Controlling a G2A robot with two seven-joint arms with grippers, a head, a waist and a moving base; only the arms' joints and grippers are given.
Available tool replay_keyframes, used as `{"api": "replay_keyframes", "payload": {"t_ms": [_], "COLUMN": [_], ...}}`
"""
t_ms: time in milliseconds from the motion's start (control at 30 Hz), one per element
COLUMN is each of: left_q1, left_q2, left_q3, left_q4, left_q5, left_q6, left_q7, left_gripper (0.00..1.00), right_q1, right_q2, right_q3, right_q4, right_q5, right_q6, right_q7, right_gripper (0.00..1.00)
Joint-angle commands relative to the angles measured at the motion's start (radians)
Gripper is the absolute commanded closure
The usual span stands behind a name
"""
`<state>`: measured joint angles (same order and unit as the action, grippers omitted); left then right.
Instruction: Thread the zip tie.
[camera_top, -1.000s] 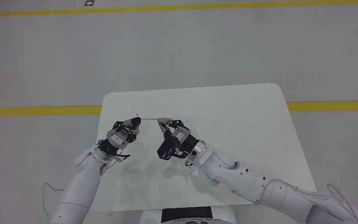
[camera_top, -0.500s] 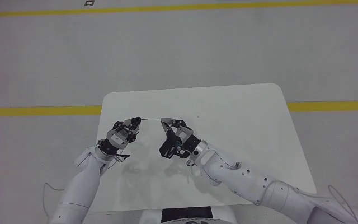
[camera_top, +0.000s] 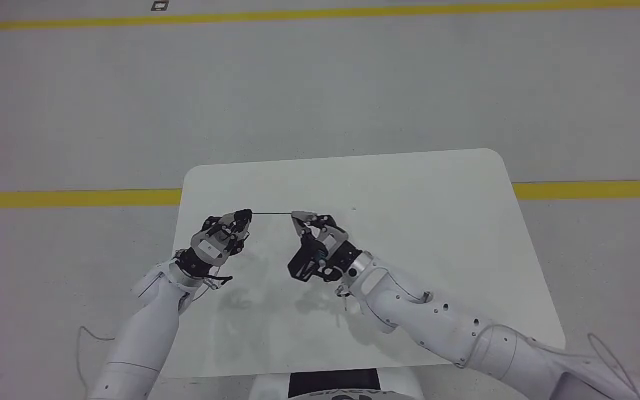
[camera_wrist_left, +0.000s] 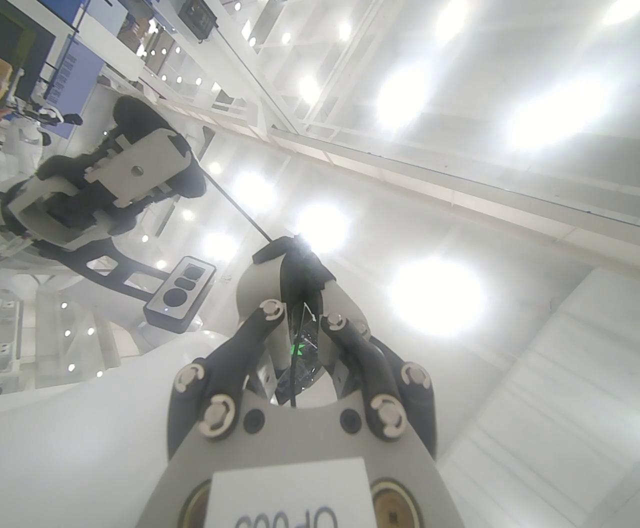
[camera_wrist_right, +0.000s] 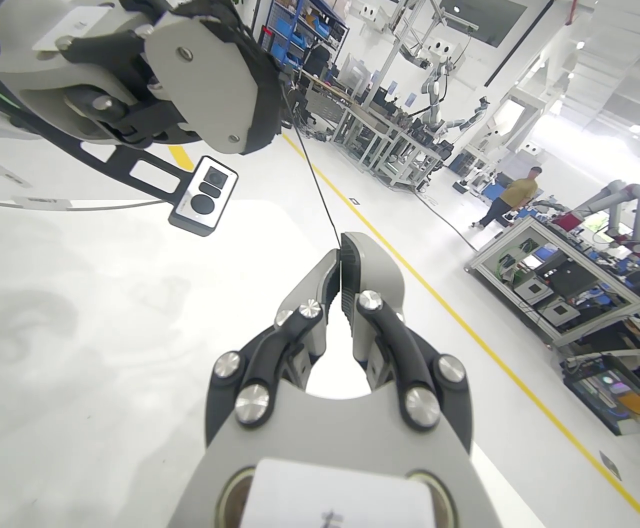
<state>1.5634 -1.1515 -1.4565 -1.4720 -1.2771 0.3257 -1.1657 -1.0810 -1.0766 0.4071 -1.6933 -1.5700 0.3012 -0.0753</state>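
Note:
A thin black zip tie (camera_top: 268, 212) is stretched straight between my two grippers above the white table (camera_top: 430, 190). My left gripper (camera_top: 243, 215) is shut on one end; in the left wrist view the zip tie (camera_wrist_left: 240, 210) runs from its closed tips (camera_wrist_left: 295, 250) to the other gripper. My right gripper (camera_top: 297, 216) is shut on the opposite end. From the right wrist camera the zip tie (camera_wrist_right: 312, 180) leaves the pinched fingertips (camera_wrist_right: 342, 254) and leads up to the left gripper (camera_wrist_right: 277, 82), where a small head sits.
The table's rounded far-left corner (camera_top: 200, 172) lies just beyond the grippers. Grey floor with a yellow line (camera_top: 90, 197) surrounds the table. Both forearms cross the table's near half.
My right gripper has slid a little to the right along the tie line, lengthening the stretched span. The left gripper has stayed where it was.

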Motion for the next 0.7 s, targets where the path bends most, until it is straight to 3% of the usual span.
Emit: {"api": "replay_keyframes", "payload": {"t_ms": [0, 200, 300, 333, 367, 400, 667], "left_q1": [0.000, 0.000, 0.000, 0.000, 0.000, 0.000, 0.000], "left_q2": [0.000, 0.000, 0.000, 0.000, 0.000, 0.000, 0.000], "left_q3": [0.000, 0.000, 0.000, 0.000, 0.000, 0.000, 0.000], "left_q4": [0.000, 0.000, 0.000, 0.000, 0.000, 0.000, 0.000], "left_q5": [0.000, 0.000, 0.000, 0.000, 0.000, 0.000, 0.000], "left_q6": [0.000, 0.000, 0.000, 0.000, 0.000, 0.000, 0.000], "left_q7": [0.000, 0.000, 0.000, 0.000, 0.000, 0.000, 0.000], "left_gripper": [1.00, 1.00, 1.00, 1.00, 1.00, 1.00, 1.00], "right_q1": [-0.003, -0.022, -0.046, -0.054, -0.062, -0.064, -0.064], "right_q2": [0.000, 0.002, 0.004, 0.005, 0.007, 0.007, 0.007], "right_q3": [0.002, 0.020, 0.045, 0.062, 0.078, 0.082, 0.082], "right_q4": [0.002, 0.000, -0.013, -0.012, -0.012, -0.013, -0.013], "right_q5": [0.000, 0.000, 0.030, 0.047, 0.061, 0.062, 0.062], "right_q6": [-0.001, 0.002, -0.038, -0.053, -0.053, -0.052, -0.052], "right_q7": [0.001, 0.007, -0.011, -0.020, -0.020, -0.019, -0.019], "right_gripper": [1.00, 1.00, 1.00, 0.82, 0.47, 0.00, 0.00]}}
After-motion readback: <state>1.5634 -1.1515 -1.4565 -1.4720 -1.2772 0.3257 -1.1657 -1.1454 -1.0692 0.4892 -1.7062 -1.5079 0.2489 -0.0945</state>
